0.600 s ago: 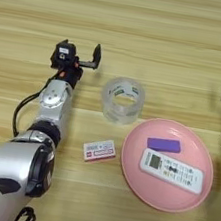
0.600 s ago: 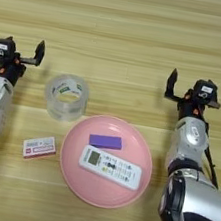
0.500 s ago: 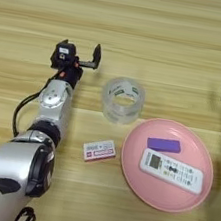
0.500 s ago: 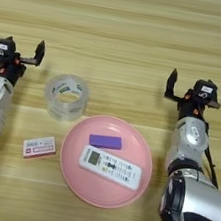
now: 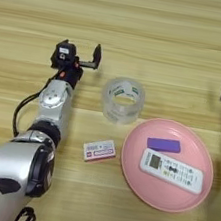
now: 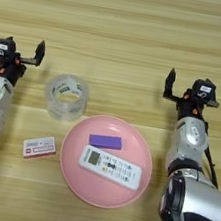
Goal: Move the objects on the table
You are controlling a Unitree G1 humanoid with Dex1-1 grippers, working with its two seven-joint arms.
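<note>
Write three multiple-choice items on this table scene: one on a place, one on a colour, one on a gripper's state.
1. Where does the remote lie?
A. on the pink plate
B. inside the tape roll
C. beside the left gripper

2. What colour is the small block on the plate?
A. green
B. purple
C. yellow

3. How does the left gripper stand?
A. shut on the packet
B. shut on the tape roll
C. open, holding nothing

Answers: 1 A, the remote rests within the plate's rim. 2 B, the block beside the remote is purple. 3 C, its fingers stand apart over bare table, while the packet and tape roll lie untouched.
</note>
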